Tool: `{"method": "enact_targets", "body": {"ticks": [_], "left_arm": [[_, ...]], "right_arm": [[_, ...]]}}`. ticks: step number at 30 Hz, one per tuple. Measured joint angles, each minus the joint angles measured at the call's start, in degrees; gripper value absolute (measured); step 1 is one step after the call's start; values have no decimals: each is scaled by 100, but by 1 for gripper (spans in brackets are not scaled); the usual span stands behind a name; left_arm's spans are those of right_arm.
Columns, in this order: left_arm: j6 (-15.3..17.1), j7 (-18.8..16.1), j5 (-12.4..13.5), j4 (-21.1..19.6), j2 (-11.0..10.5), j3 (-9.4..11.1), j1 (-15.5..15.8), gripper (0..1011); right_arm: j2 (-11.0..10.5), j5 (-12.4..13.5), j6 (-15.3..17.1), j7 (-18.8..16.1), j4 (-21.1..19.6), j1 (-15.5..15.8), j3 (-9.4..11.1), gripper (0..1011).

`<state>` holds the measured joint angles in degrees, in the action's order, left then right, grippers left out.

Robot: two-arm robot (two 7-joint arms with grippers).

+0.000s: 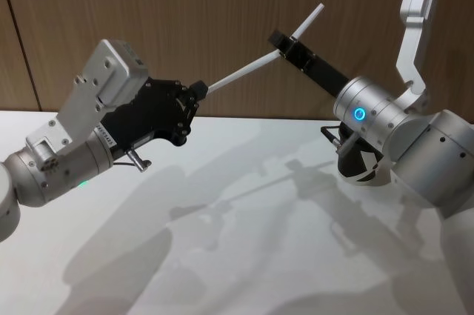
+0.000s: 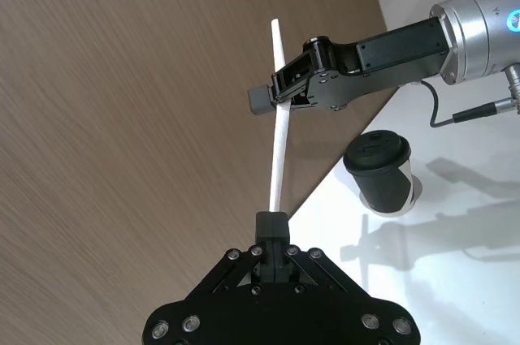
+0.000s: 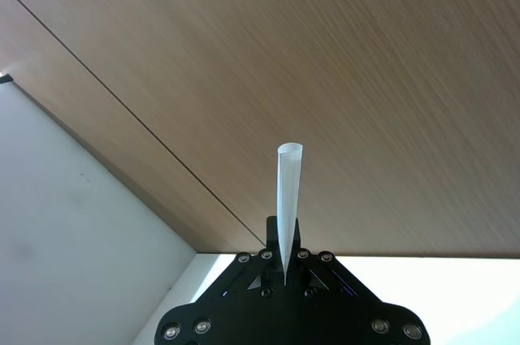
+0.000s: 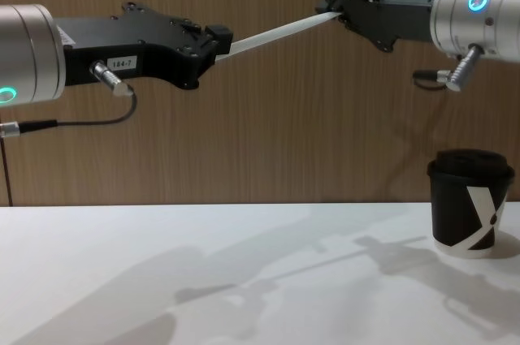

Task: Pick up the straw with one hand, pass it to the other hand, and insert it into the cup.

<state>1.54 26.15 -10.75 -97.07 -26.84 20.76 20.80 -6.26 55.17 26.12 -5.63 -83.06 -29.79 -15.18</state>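
Observation:
The long white straw [image 1: 244, 70] hangs slanted in the air above the table, held between both arms. My left gripper [image 1: 200, 89], labelled "184-7" [image 4: 123, 62], is shut on the straw's lower end [image 2: 276, 191]. My right gripper [image 1: 280, 44] is shut on the straw [image 4: 276, 34] near its upper end, and a short length [image 3: 288, 187] sticks out past its fingers. The black cup [image 4: 470, 213] with its black lid and white X mark stands on the table at the right, below the right arm, and its lid [image 2: 375, 153] is closed. My right wrist half hides the cup [image 1: 361, 168] in the head view.
The white table [image 1: 222, 241] spreads below both arms, crossed by their shadows. A brown wood-panelled wall [image 1: 185, 18] stands close behind the grippers. The right arm's grey forearm [image 1: 437, 159] fills the right side near the cup.

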Motion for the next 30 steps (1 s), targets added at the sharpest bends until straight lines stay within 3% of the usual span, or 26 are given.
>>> {"method": "enact_targets", "body": {"ticks": [30], "left_arm": [[0, 0, 0, 0, 0, -1, 0, 0]], "right_arm": [[45, 106, -27, 55, 30, 3, -13, 1]]}}
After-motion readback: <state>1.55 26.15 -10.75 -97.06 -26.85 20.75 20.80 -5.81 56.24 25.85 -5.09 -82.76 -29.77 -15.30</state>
